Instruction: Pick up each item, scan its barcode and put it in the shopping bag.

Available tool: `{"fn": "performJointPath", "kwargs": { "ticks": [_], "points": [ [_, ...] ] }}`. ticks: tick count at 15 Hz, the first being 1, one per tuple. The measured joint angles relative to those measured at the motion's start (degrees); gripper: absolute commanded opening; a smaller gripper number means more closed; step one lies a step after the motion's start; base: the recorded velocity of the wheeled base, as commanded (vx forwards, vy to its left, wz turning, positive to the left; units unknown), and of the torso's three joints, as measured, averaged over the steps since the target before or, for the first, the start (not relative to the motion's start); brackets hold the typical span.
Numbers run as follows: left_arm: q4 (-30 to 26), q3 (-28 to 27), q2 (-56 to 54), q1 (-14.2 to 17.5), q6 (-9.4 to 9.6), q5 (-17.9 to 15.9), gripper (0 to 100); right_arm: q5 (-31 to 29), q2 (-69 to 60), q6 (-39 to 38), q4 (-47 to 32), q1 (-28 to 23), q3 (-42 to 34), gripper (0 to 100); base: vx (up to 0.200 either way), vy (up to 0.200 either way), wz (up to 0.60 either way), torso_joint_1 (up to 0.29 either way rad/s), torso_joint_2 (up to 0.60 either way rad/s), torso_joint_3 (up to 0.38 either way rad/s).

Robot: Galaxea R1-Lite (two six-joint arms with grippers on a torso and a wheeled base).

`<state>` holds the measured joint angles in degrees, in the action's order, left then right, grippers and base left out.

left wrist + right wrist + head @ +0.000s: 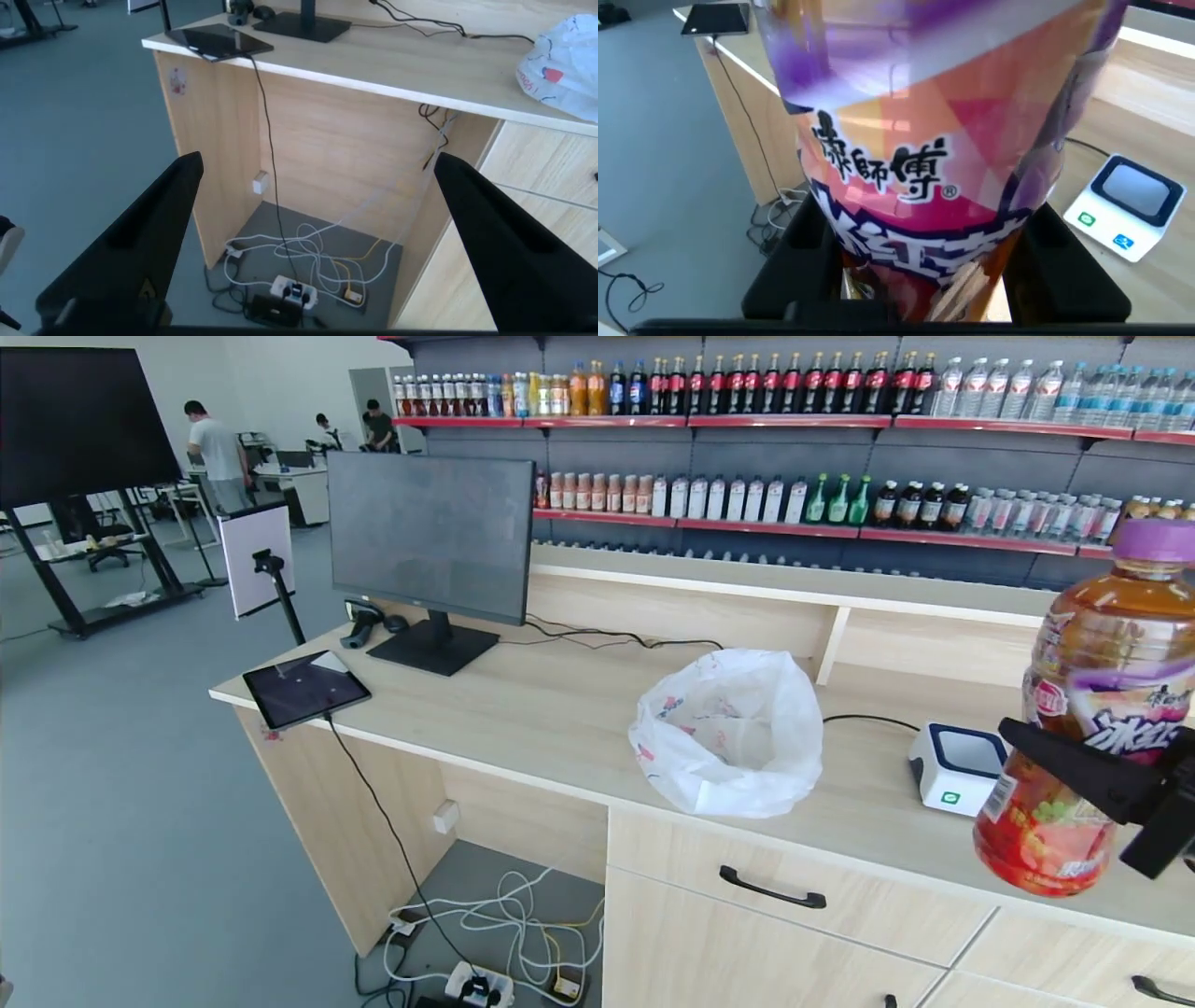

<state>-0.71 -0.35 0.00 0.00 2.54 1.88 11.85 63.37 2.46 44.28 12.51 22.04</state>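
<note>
The right gripper (1074, 775) clamps a bottle of amber tea drink (1102, 709) at its lower half, black fingers (789, 271) pressed to either side of the label. The bottle stands nearly upright in the air at the front edge of the wooden checkout counter (560, 709). Its long axis runs close to vertical, with the purple cap on top leaning a little toward the robot's right and the reddish base hanging lowest. Just beside it on the counter sits the white barcode scanner (957, 767), and farther to the robot's left the white shopping bag (728, 733) stands with its mouth open.

The head view takes in the whole bottle from cap to base, along with a dark monitor (431, 537), a tablet (306, 689) at the counter's corner and shelves of drinks (794, 439) behind. From the right wrist the label comes up close, and the scanner's dark window is seen facing upward. The left gripper (318, 161) is held level in front of the counter, its two fingers spread wide and holding nothing. Beyond them lie the open bay under the counter, a tangle of cables and a power strip (290, 291) on the floor
</note>
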Motion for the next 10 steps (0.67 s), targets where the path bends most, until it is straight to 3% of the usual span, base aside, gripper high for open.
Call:
{"fn": "performJointPath", "kwargs": {
  "ticks": [6, 10],
  "points": [
    [0.00, 0.00, 0.00, -0.02, 0.02, 0.00, 100, 0.38, 28.28, -1.27, 32.00, 0.39, 8.24, 0, 0.000, 0.000, 0.00, 0.000, 0.00, 0.000],
    [0.02, 0.02, 0.00, -0.05, 0.02, -0.02, 100, 0.41, 40.38, -1.54, 36.17, 1.32, 16.26, 0, 0.000, 0.000, 0.00, 0.000, 0.00, 0.000]
  ]
}}
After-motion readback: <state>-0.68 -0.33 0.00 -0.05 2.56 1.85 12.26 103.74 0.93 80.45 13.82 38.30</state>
